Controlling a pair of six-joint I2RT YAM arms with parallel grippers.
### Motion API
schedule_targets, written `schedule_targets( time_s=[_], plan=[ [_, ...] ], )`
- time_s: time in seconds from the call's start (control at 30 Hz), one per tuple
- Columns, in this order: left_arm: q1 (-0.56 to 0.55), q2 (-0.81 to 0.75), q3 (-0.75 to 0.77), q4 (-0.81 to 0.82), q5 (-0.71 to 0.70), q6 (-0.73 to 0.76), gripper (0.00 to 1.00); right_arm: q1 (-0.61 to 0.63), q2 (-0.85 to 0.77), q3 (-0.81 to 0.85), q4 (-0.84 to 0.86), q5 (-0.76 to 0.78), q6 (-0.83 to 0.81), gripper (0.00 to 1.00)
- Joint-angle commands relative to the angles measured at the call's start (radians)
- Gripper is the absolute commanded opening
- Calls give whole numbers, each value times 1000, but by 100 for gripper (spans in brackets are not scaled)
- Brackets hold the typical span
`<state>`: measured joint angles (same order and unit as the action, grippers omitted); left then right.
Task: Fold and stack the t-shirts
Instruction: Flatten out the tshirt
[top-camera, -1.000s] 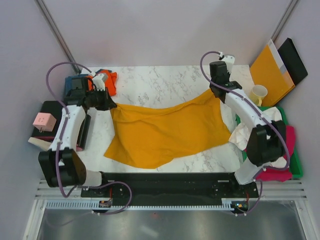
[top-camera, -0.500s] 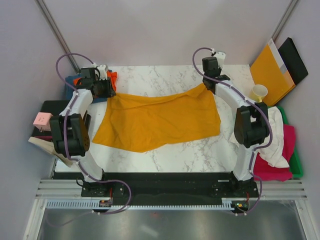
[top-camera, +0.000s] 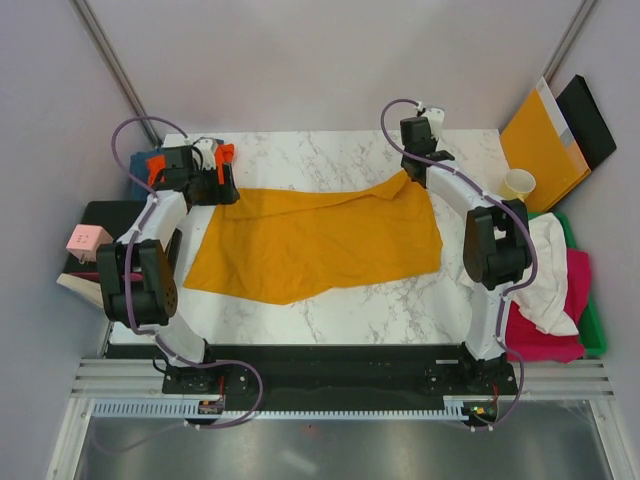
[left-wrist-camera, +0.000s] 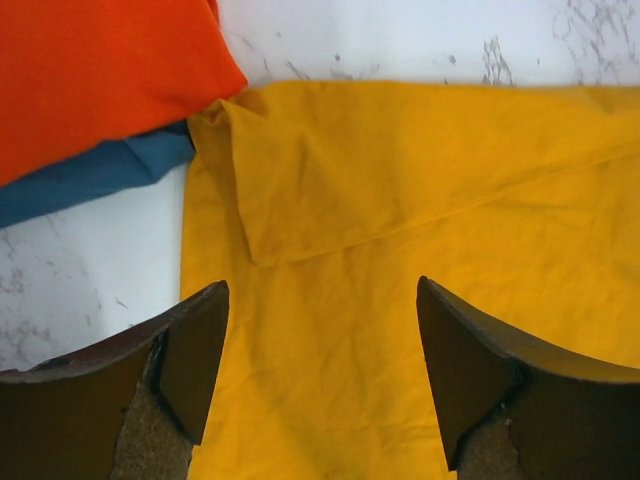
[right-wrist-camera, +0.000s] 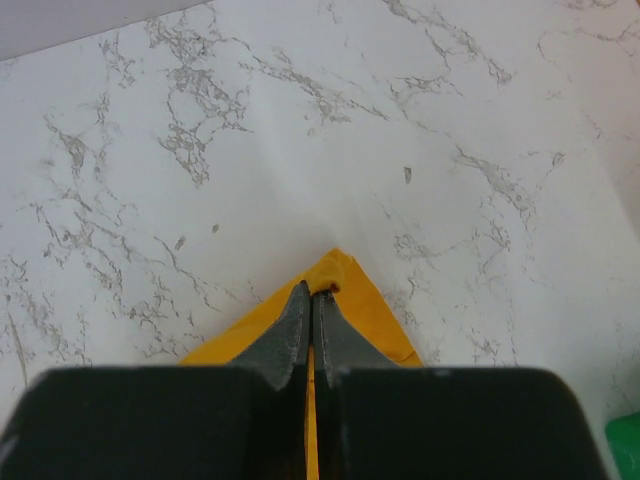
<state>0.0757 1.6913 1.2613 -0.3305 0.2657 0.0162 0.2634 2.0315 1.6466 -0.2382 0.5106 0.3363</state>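
The mustard-yellow t-shirt (top-camera: 315, 240) lies spread across the marble table (top-camera: 300, 160). My left gripper (top-camera: 225, 185) hangs open just above its far left corner (left-wrist-camera: 330, 300), nothing between the fingers (left-wrist-camera: 195, 350). My right gripper (top-camera: 413, 172) is shut on the shirt's far right corner (right-wrist-camera: 350, 290), pinching a small fold of cloth. An orange t-shirt (left-wrist-camera: 100, 70) rests on a teal-blue one (left-wrist-camera: 90, 175) at the table's far left. White (top-camera: 545, 260) and magenta (top-camera: 545, 340) t-shirts lie heaped at the right.
A green bin (top-camera: 592, 320) holds the heap at the right. An orange-brown envelope (top-camera: 540, 140), a black folder (top-camera: 590, 120) and a mug stand at the far right. A black box (top-camera: 100, 215) with a pink block (top-camera: 86, 240) sits left.
Both arms carried the yellow shirt away from the bases and laid it out flat. The left gripper has let go of its corner and opened; the right stays shut on its corner.
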Motion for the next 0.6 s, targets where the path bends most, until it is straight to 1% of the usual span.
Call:
schedule_targets(
  time_s=[0.0, 0.03, 0.1, 0.3, 0.43, 0.57],
  plan=[
    [-14, -21, -75, 27, 50, 14, 76, 10, -2, 38, 34, -7, 9, 0],
    [-16, -10, -80, 25, 56, 16, 70, 13, 1, 38, 33, -6, 7, 0],
    [-16, 24, -83, 27, 61, 25, 66, 16, 2, 36, 34, -3, 6, 0],
    [-16, 106, -17, 27, 12, 22, 66, 25, 7, 24, 34, 9, -3, 0],
    [-14, 171, 27, 25, -23, 10, 64, 25, -2, 13, 37, 19, -11, 0],
    [-14, 192, 44, 24, -34, -2, 63, 25, -7, 10, 37, 19, -14, 0]
  ],
)
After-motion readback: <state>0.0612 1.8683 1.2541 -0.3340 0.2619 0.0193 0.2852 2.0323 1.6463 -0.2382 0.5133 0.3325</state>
